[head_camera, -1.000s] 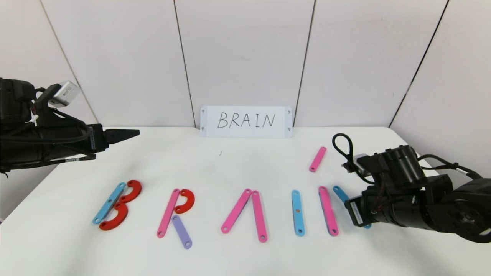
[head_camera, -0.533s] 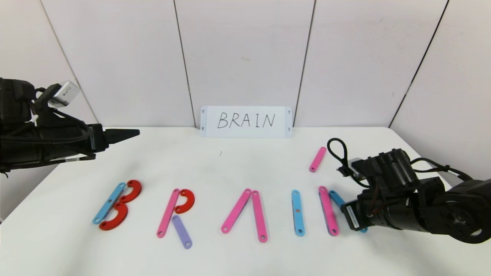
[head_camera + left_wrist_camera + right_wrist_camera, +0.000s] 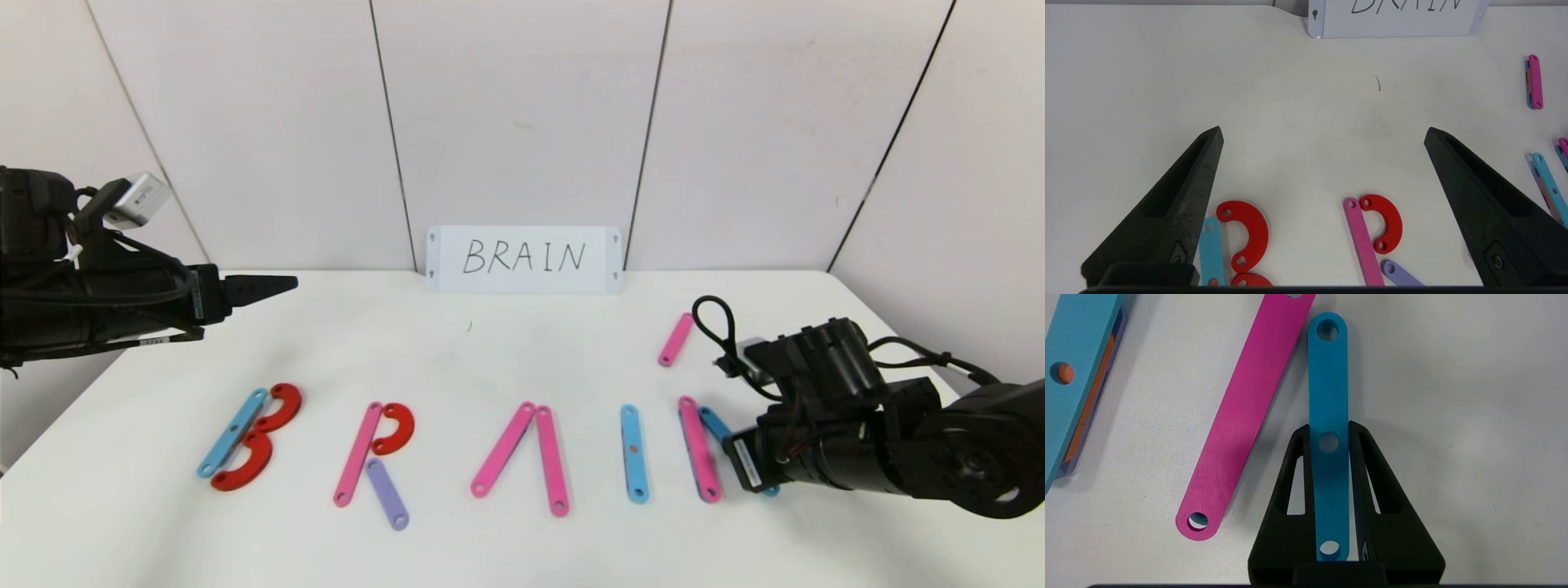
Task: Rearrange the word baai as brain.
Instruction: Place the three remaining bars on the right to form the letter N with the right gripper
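Observation:
The word lies along the table's front. The B is a blue strip [image 3: 233,432] with two red curves [image 3: 277,408]. The R is a pink strip [image 3: 357,454], a red curve [image 3: 394,428] and a purple strip [image 3: 387,493]. Two pink strips [image 3: 503,449] lean into a barless A, then comes a blue I [image 3: 633,452]. My right gripper [image 3: 1328,428] is shut on another blue strip [image 3: 1327,375], low over the table. That strip's far end almost touches a long pink strip [image 3: 1249,412]. My left gripper [image 3: 1323,134] hangs open and empty above the table's back left.
A white card [image 3: 523,259] with handwritten BRAIN leans on the back wall. A short pink strip [image 3: 676,339] lies loose behind the right end of the word. My right arm [image 3: 824,433] covers the table's front right.
My right arm has shifted left with the blue strip, bringing it closer to the long pink strip. The left arm has not moved.

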